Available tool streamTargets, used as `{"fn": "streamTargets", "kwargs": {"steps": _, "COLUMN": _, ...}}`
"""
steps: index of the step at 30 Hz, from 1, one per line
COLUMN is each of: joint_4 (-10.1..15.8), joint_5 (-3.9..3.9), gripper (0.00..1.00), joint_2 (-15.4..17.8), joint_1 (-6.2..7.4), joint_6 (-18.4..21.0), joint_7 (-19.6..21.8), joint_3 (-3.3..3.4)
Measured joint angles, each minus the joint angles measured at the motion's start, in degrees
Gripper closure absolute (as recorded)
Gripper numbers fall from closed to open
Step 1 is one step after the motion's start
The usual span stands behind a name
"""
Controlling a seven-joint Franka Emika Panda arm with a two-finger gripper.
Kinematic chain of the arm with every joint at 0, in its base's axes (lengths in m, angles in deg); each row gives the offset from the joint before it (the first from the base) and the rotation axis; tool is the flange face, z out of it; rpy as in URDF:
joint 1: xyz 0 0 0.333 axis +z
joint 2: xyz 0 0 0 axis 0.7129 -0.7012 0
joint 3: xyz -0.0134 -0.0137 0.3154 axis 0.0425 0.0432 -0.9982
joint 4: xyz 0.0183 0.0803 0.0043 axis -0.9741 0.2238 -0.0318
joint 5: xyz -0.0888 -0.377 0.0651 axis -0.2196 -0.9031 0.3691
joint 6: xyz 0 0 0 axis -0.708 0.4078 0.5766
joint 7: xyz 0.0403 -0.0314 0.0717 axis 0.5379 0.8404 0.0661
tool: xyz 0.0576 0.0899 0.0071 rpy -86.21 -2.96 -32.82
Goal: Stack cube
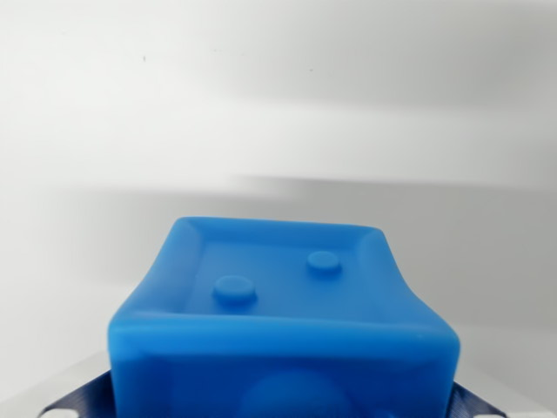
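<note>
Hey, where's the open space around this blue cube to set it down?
Bare white surface spreads beyond the blue cube, and on both sides of it. No second cube shows. The bottom edge is crowded: the cube sits between the tool's dark fingers.

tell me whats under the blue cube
Dark blue ribbed end effector fingers show at both lower corners of the soft blue rubber cube. Whatever lies directly beneath is covered by the cube; pale surface beyond.

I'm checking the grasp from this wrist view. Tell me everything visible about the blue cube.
The cube is glossy bright blue, soft-looking, with rounded edges. Its upward face is recessed inside a raised rim and bears two round studs. It fills the lower centre, close to the camera, between dark blue end effector fingers at both bottom corners. Its underside is out of view.
</note>
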Motion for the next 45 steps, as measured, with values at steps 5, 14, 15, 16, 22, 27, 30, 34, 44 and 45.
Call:
{"fn": "streamTargets", "kwargs": {"steps": 5, "joint_4": 0.38, "joint_5": -0.39, "gripper": 1.0, "joint_2": 2.23, "joint_1": 0.14, "joint_6": 1.82, "joint_7": 0.24, "joint_3": 0.21}}
{"fn": "streamTargets", "kwargs": {"steps": 14, "joint_4": 0.95, "joint_5": -1.13, "gripper": 1.0, "joint_2": 7.1, "joint_1": 0.18, "joint_6": 6.04, "joint_7": 0.77, "joint_3": 0.4}}
{"fn": "streamTargets", "kwargs": {"steps": 15, "joint_4": 1.0, "joint_5": -1.22, "gripper": 1.0, "joint_2": 7.69, "joint_1": 0.18, "joint_6": 6.57, "joint_7": 0.83, "joint_3": 0.41}}
{"fn": "streamTargets", "kwargs": {"steps": 16, "joint_4": 1.04, "joint_5": -1.32, "gripper": 1.0, "joint_2": 8.29, "joint_1": 0.18, "joint_6": 7.12, "joint_7": 0.9, "joint_3": 0.42}}
{"fn": "streamTargets", "kwargs": {"steps": 22, "joint_4": 1.12, "joint_5": -1.69, "gripper": 1.0, "joint_2": 11.37, "joint_1": 0.18, "joint_6": 9.88, "joint_7": 1.12, "joint_3": 0.45}}
{"fn": "streamTargets", "kwargs": {"steps": 27, "joint_4": -0.15, "joint_5": -1.71, "gripper": 1.0, "joint_2": 10.55, "joint_1": 0.02, "joint_6": 10.5, "joint_7": -0.46, "joint_3": 0.52}}
{"fn": "streamTargets", "kwargs": {"steps": 30, "joint_4": -1.25, "joint_5": -1.71, "gripper": 1.0, "joint_2": 9.57, "joint_1": -0.2, "joint_6": 10.78, "joint_7": -1.88, "joint_3": 0.58}}
{"fn": "streamTargets", "kwargs": {"steps": 34, "joint_4": -2.57, "joint_5": -1.71, "gripper": 1.0, "joint_2": 8.94, "joint_1": -0.47, "joint_6": 11.39, "joint_7": -3.65, "joint_3": 0.6}}
{"fn": "streamTargets", "kwargs": {"steps": 44, "joint_4": -5.97, "joint_5": -1.68, "gripper": 1.0, "joint_2": 6.8, "joint_1": -1.16, "joint_6": 12.65, "joint_7": -8.03, "joint_3": 0.6}}
{"fn": "streamTargets", "kwargs": {"steps": 45, "joint_4": -6.32, "joint_5": -1.68, "gripper": 1.0, "joint_2": 6.6, "joint_1": -1.22, "joint_6": 12.81, "joint_7": -8.52, "joint_3": 0.6}}
